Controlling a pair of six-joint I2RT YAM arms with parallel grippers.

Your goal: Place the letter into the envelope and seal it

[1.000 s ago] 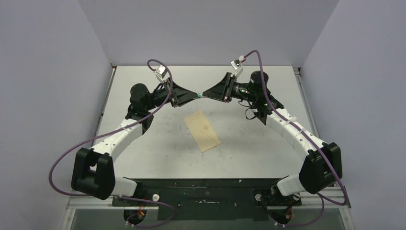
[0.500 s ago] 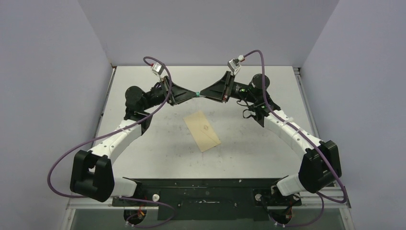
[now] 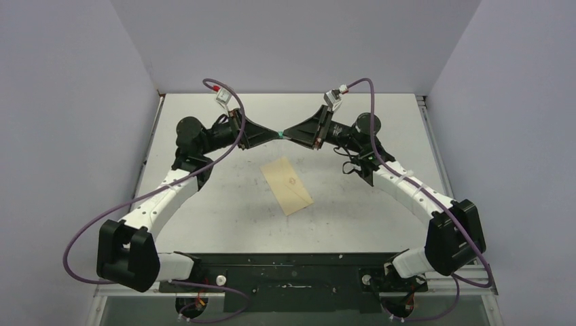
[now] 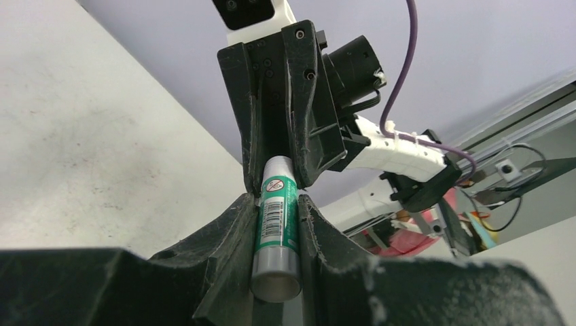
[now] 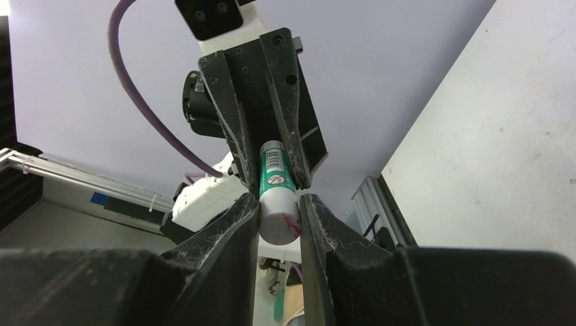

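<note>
Envelope (image 3: pixel 286 185) first: it lies flat on the worktop (image 3: pixel 231 210) near the middle, pale tan, with a small round mark on its upper face, and its long axis runs from about 11 o'clock to 5 o'clock in my overhead view. I cannot see the letter anywhere as a separate sheet, so I cannot say whether it is inside; nor can I tell from this height how the flap lies. Both arms are raised above the far half of the worktop and meet nose to nose, sharing a glue stick (image 3: pixel 282 134) held level between them. My left tool (image 4: pixel 278 224) is clamped on the green barrel near its grey base, and my right tool (image 5: pixel 280 210) is clamped on the white cap (image 5: pixel 278 221) at the other end. I read this as the uncapping step before sealing, though no gap shows at the cap. What the next move turns on is simple: the envelope sits at 6 o'clock from the meeting point of the two tools, toward the arm bases and well below them, almost centred between the arms and so about equally near to either. Since the left tool carries the barrel, I judge it is the one that must swing down toward 6 o'clock, and it would have to line the stick up with that slanted 11-to-5 axis.
</note>
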